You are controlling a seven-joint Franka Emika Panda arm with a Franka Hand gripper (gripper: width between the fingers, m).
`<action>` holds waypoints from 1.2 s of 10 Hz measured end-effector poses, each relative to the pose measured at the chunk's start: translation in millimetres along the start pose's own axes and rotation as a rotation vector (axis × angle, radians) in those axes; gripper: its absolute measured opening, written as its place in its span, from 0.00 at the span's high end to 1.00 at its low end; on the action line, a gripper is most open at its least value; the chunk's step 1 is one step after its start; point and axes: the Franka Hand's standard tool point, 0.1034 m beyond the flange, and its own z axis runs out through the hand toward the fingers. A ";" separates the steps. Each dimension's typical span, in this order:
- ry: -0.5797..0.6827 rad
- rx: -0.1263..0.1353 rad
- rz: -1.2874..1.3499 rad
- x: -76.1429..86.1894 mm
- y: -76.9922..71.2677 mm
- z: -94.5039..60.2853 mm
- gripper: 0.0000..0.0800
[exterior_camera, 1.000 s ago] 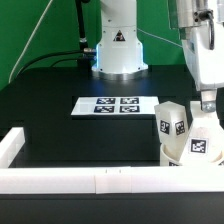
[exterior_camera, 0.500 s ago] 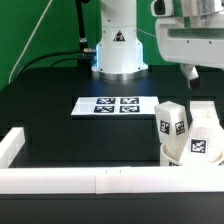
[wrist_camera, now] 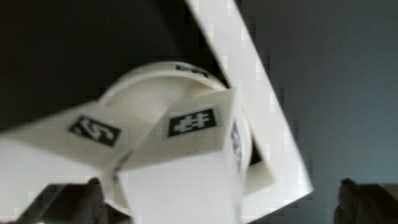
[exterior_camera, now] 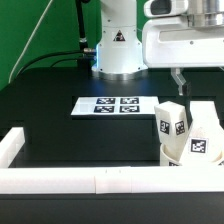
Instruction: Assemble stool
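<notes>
Stool [exterior_camera: 187, 135] parts sit at the exterior view's right on the black desk [exterior_camera: 60, 110], tagged legs [exterior_camera: 172, 120] up and the seat pressed into the corner of the white rail [exterior_camera: 100, 180], probably so the rail braces it. The hand [exterior_camera: 178, 80] hovers just above, apparently released and holding nothing, though its fingertips are blurred.

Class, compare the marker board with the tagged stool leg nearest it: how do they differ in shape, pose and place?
The marker board lies flat mid-table; the stool leg stands up on the seat disc by the rail. The board is a thin strip with four tags; the leg is blocky, showing two. Both are white with black-and-white tags.
</notes>
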 end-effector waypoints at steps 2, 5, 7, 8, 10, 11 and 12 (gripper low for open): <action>0.011 -0.004 -0.254 -3.6 -7.2 5.2 0.19; 0.011 -0.026 -0.493 -0.1 -1.2 4.6 0.19; -0.016 -0.092 -0.922 -2.1 -0.7 7.4 0.19; -0.046 -0.106 -1.083 -1.9 -4.3 5.3 0.19; -0.043 -0.117 -1.184 2.4 1.3 4.4 0.19; -0.045 -0.122 -1.211 2.9 2.1 4.2 0.19; -0.050 -0.129 -1.277 4.0 3.9 4.0 0.19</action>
